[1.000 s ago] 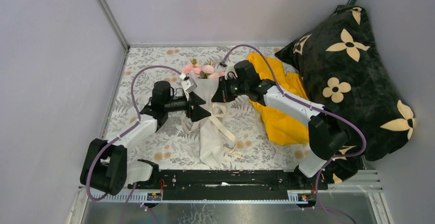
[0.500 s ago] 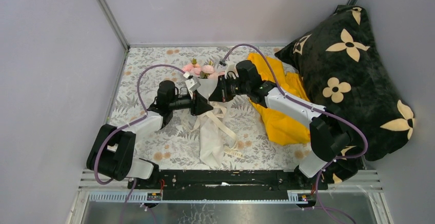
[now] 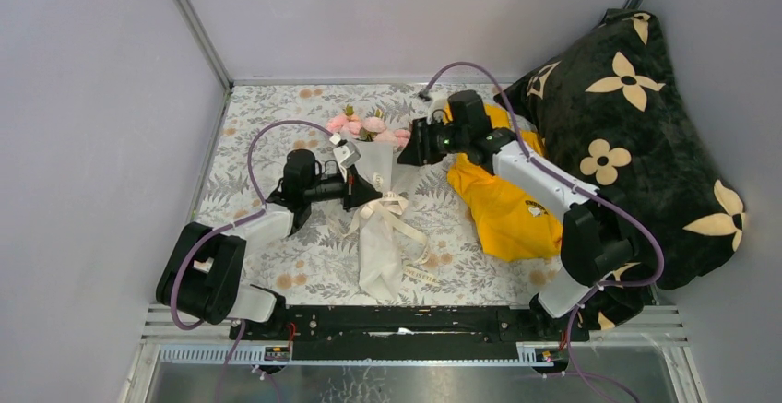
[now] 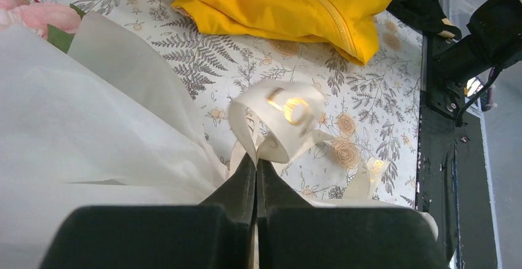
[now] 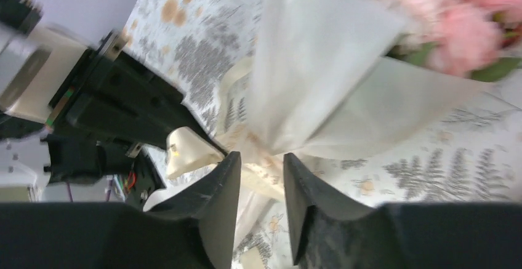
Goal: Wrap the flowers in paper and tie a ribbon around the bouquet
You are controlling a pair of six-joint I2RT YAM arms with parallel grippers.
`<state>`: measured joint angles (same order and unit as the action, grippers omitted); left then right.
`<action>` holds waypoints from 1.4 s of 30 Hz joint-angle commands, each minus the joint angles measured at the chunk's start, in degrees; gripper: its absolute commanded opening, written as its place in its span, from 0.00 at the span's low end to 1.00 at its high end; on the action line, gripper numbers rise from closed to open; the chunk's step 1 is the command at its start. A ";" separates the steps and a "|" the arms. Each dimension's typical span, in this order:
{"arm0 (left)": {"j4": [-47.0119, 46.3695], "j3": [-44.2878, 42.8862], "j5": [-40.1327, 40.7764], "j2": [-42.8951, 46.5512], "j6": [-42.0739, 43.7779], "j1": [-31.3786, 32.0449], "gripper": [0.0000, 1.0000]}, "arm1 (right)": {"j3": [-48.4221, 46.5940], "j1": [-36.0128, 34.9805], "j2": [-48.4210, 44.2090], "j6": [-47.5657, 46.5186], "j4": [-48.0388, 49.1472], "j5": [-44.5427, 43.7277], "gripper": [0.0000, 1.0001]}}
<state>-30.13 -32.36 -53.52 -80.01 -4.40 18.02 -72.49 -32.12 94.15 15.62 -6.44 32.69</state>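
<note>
The flowers [image 3: 364, 126] are pale pink, the paper [image 3: 376, 246] frosted white, the ribbon [image 4: 286, 118] cream. The tablecloth [image 3: 267, 108] has grey ferns on white; the garment [image 3: 503, 214] is yellow, the pillow [image 3: 636, 145] black with cream blooms.

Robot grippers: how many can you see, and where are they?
2. The left gripper is shut at the ribbon around the bouquet's middle. The right gripper is open beside the bouquet's top, near the pink flowers. None seems hidden.
</note>
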 commanded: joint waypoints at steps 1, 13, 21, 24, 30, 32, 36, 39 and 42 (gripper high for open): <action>-5.33 1.08 1.37 0.98 0.78 0.38 0.00 | -5.53 3.83 3.70 -4.21 -4.31 0.57 0.27; -7.33 0.47 -0.24 0.44 -1.43 0.35 0.00 | -10.14 0.01 17.29 -13.55 -5.38 20.99 0.06; -7.89 -1.63 -1.35 -0.55 -5.55 -0.18 0.00 | -7.07 -0.99 18.13 -17.08 -5.61 29.94 0.07; -8.24 -1.28 -0.15 -1.31 -5.69 -0.18 0.00 | -4.47 -1.01 16.68 -17.25 -4.02 33.61 0.08; -9.46 -1.40 0.97 -2.05 -5.29 -0.14 0.00 | 1.69 -1.37 14.68 -10.12 6.55 37.49 0.12; -8.90 -1.45 1.17 -2.31 -4.80 -0.18 0.00 | 4.00 -1.69 14.37 -6.76 12.01 38.06 0.14; -7.79 -1.18 1.66 -2.45 -2.96 -0.24 0.00 | 8.93 -1.77 12.73 1.13 25.29 38.55 0.19; -7.89 -0.56 1.86 -2.50 -2.01 -0.27 0.00 | 11.43 -1.76 12.19 6.32 33.75 36.91 0.23; -8.66 -0.56 1.81 -3.00 -1.95 -0.27 0.00 | 13.47 -1.57 12.82 13.72 44.02 35.38 0.27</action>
<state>-35.18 -32.45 -52.47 -82.08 -8.16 17.96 -60.55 -33.43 109.73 18.31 18.92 68.16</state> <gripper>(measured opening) 0.007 0.249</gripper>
